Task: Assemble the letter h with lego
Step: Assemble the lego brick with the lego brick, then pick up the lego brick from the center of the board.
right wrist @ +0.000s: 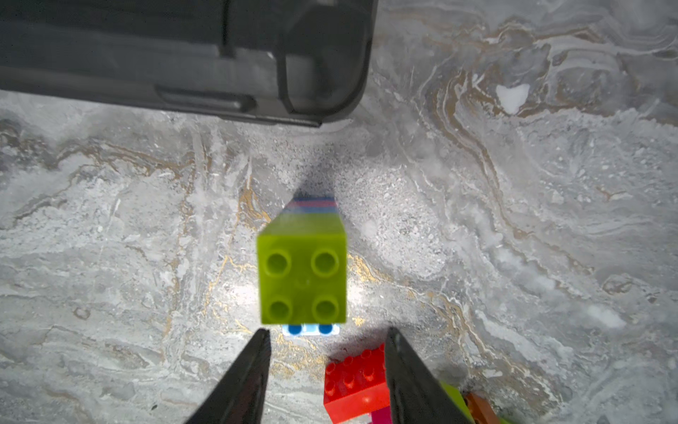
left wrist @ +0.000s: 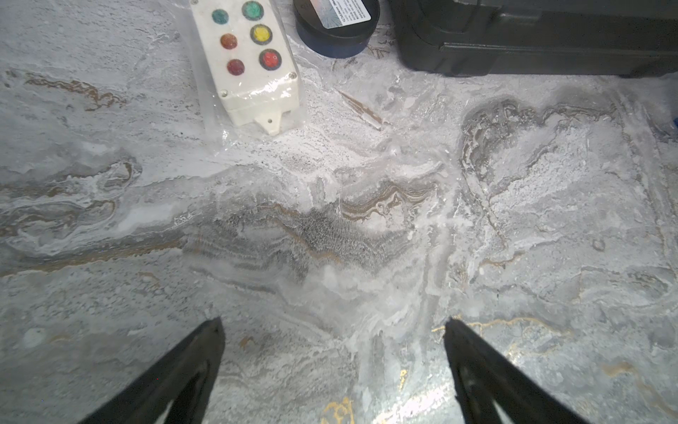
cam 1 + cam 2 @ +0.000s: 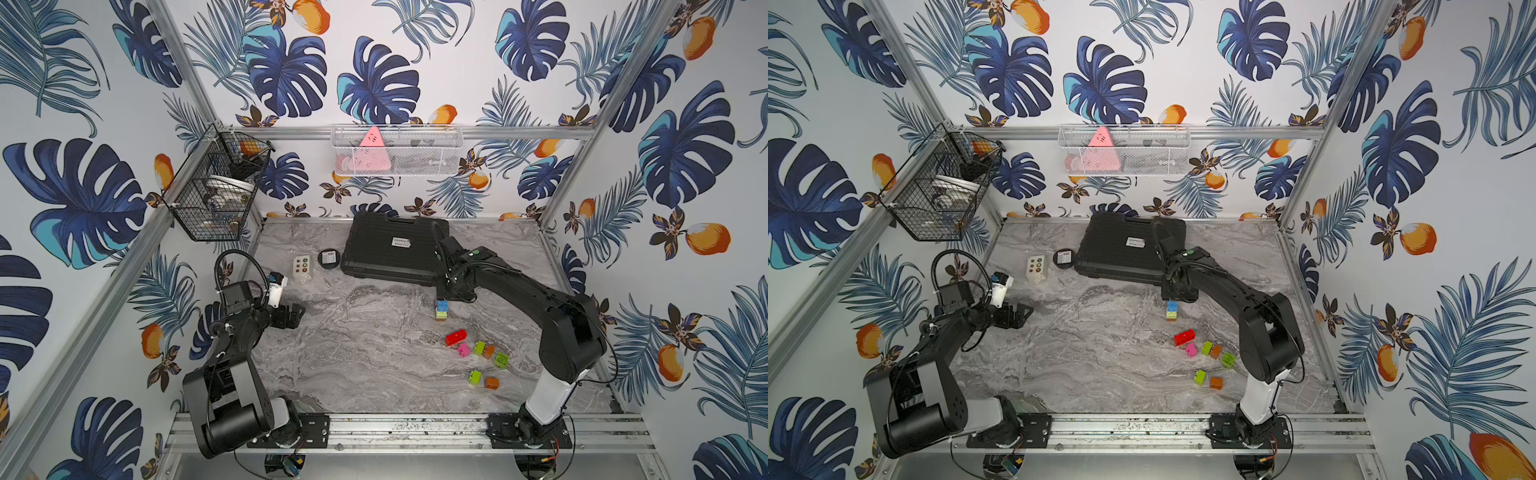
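Note:
A short stack of lego (image 3: 441,310) stands mid-table, blue and lime green in both top views (image 3: 1171,310). In the right wrist view its top is a lime green four-stud brick (image 1: 302,279), with pink and blue layers under it. My right gripper (image 3: 443,298) (image 1: 327,332) hovers just over the stack, open, with nothing between its fingers. Loose lego lies nearer the front right: a red brick (image 3: 456,337) (image 1: 356,381), a pink one (image 3: 464,350), lime green ones (image 3: 501,360) and orange ones (image 3: 492,382). My left gripper (image 3: 296,314) (image 2: 332,323) stands open over bare table at the left.
A black case (image 3: 390,249) lies at the back, right behind the right gripper. A white button box (image 3: 302,268) (image 2: 249,62) and a black round puck (image 3: 328,257) sit left of the case. A black wire basket (image 3: 208,195) and a white mesh basket (image 3: 395,149) hang on the walls.

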Robot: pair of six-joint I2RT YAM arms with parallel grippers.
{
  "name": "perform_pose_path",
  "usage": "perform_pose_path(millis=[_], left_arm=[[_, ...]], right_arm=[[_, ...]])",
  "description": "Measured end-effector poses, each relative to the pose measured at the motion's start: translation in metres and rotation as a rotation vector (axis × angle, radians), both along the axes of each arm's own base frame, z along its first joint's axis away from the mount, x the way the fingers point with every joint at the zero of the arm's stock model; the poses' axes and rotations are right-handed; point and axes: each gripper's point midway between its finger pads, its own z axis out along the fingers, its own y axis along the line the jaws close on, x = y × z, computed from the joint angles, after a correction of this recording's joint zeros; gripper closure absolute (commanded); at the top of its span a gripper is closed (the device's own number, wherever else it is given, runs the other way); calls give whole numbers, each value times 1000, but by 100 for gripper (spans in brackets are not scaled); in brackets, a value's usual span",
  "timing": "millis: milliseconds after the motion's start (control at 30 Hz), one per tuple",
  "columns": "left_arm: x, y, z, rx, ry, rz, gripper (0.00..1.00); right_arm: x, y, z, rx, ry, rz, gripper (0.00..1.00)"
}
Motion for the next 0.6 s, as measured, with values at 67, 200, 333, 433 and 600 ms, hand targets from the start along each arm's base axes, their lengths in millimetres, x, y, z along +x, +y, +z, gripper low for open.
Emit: perform_pose_path(millis=[67,200,333,433,600], left_arm=[[0,0,0,0,0,0,1],[0,0,0,0,0,0,1],[0,0,0,0,0,0,1],[0,0,0,-1,1,0,1],[0,0,-1,-1,2,0,1]], right_arm=[[-7,-2,-6,3,13,-1,53],[-8,2,-12,29,15,-1,54],[-5,9,-11,48,-1,6,54],[-4,14,-12,59,-6,15,54],[-6,19,-17,56,3,26,53]])
